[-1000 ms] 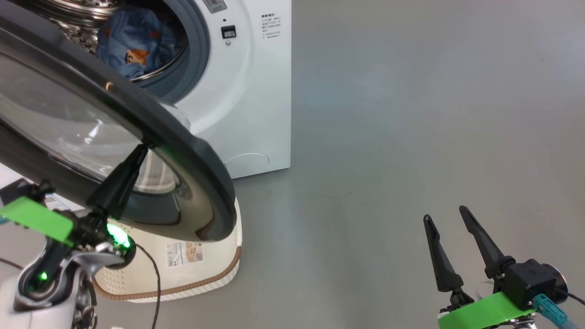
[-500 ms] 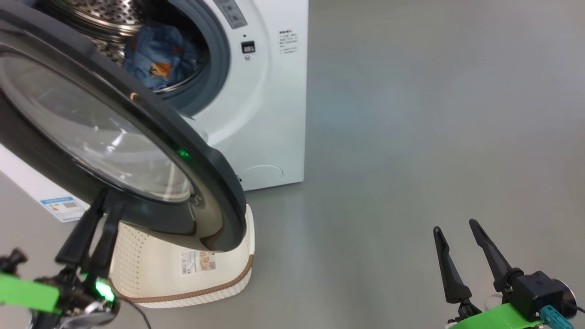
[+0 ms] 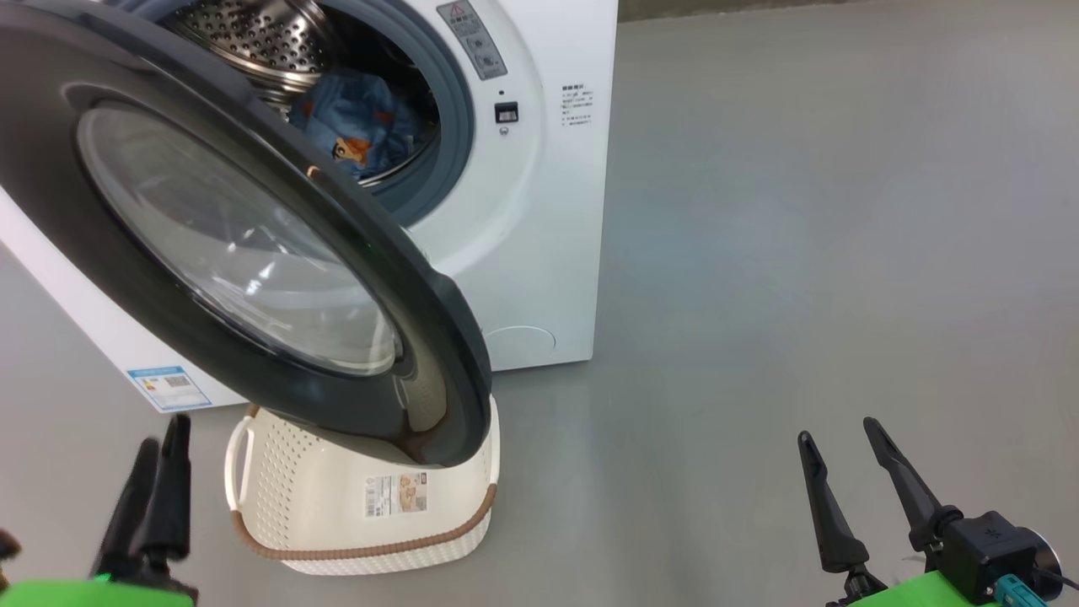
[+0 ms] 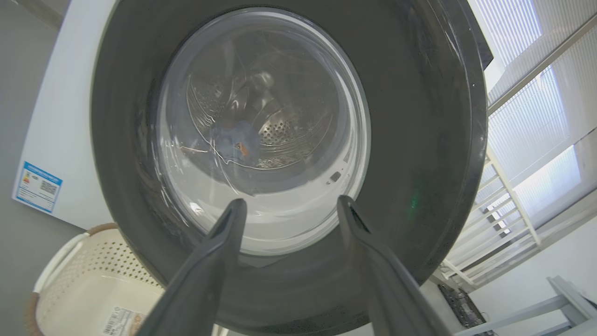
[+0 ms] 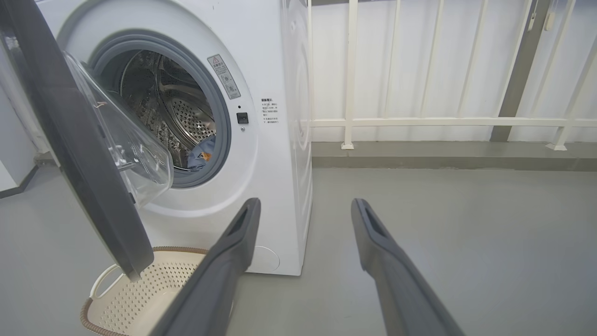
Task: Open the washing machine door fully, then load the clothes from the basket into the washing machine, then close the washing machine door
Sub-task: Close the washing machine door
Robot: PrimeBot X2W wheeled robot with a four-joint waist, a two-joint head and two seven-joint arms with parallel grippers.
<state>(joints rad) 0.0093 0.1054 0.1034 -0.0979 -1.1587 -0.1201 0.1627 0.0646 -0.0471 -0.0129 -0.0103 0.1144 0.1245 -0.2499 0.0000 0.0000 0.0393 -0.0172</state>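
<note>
Standing ajar, the door (image 3: 244, 244) hangs before the washer (image 3: 523, 253), its upper left cut off by the head view's edge. The clothes (image 3: 358, 126) lie in the drum, partly hidden behind the door rim; through the glass in the left wrist view they show as a distorted blue patch. The basket (image 3: 337, 514) sits on the floor (image 3: 759, 253) below the door, which covers its far part. The left gripper (image 4: 291, 200) is released and empty, facing the door's outer face and clear of it; in the head view it is blurred and cut off. The right gripper (image 3: 836, 428) is released, empty, well apart from the washer.
</note>
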